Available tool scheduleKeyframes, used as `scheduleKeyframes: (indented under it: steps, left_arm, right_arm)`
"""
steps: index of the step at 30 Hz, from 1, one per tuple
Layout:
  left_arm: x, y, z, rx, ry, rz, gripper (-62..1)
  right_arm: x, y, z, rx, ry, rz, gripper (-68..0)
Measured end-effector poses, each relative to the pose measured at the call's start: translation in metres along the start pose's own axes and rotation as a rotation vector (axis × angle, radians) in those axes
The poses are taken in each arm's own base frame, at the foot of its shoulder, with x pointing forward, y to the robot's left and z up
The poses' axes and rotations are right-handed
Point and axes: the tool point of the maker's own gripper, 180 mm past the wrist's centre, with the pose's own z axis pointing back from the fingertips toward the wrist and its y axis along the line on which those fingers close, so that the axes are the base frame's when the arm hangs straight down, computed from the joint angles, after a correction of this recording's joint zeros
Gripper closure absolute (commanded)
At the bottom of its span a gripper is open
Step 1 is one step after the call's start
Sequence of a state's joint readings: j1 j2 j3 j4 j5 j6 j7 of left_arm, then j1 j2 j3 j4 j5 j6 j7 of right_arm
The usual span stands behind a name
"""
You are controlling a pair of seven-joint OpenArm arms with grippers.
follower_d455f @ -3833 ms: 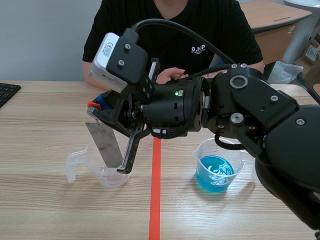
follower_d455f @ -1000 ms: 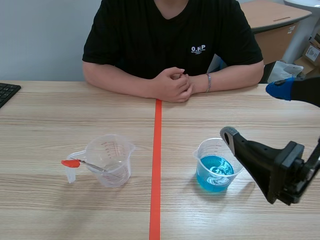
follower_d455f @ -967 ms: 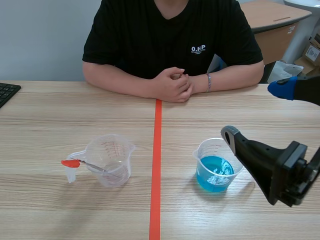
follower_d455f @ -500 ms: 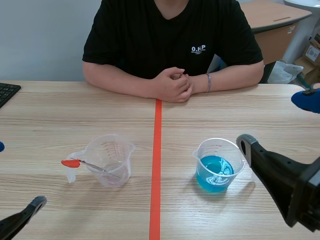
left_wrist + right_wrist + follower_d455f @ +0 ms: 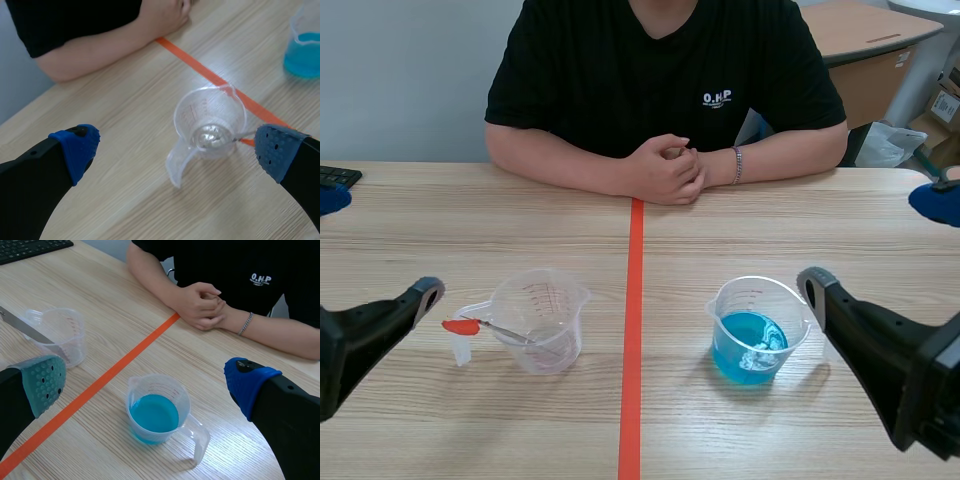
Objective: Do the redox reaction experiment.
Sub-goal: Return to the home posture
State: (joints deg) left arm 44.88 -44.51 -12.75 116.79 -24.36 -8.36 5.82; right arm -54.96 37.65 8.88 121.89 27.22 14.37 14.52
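Observation:
A clear measuring cup (image 5: pixel 540 318) stands left of the orange tape line. A metal strip with a red end (image 5: pixel 462 326) rests in it and sticks out over its rim. Right of the line stands a second cup holding blue liquid (image 5: pixel 752 335). My left gripper (image 5: pixel 375 248) is open, left of the clear cup; from its wrist the clear cup (image 5: pixel 210 122) sits just ahead, between the fingers, with the strip's red end (image 5: pixel 246 142) beside it. My right gripper (image 5: pixel 875 245) is open beside the blue cup (image 5: pixel 157 412), which lies between its spread fingers.
A person sits across the table with clasped hands (image 5: pixel 665 165) resting at the far end of the tape line (image 5: pixel 631 400). A black keyboard (image 5: pixel 30 247) lies at the far left edge. Bare wood surrounds both cups.
Earlier my right gripper held the metal strip over the clear cup; the strip now lies in the cup and that arm has drawn back right. My left gripper has come in from the lower left.

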Motion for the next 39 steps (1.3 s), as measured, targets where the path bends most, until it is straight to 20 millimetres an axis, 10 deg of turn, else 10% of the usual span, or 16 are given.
scheduleKeyframes:
  steps: [8,22,39]
  left_arm:
    - [0.026,0.017,-0.009,0.063,-0.103,0.045,-62.3]
    - [0.033,-0.024,-0.024,-0.037,-0.151,0.105,-62.3]
    - [0.033,-0.024,-0.024,-0.038,-0.15,0.105,-62.3]
  right_arm:
    - [-0.003,0.0,0.0,0.0,0.018,0.0,-67.9]
    - [-0.003,0.0,0.0,0.0,0.018,0.0,-67.9]
    - [-0.003,0.0,0.0,0.0,0.018,0.0,-67.9]
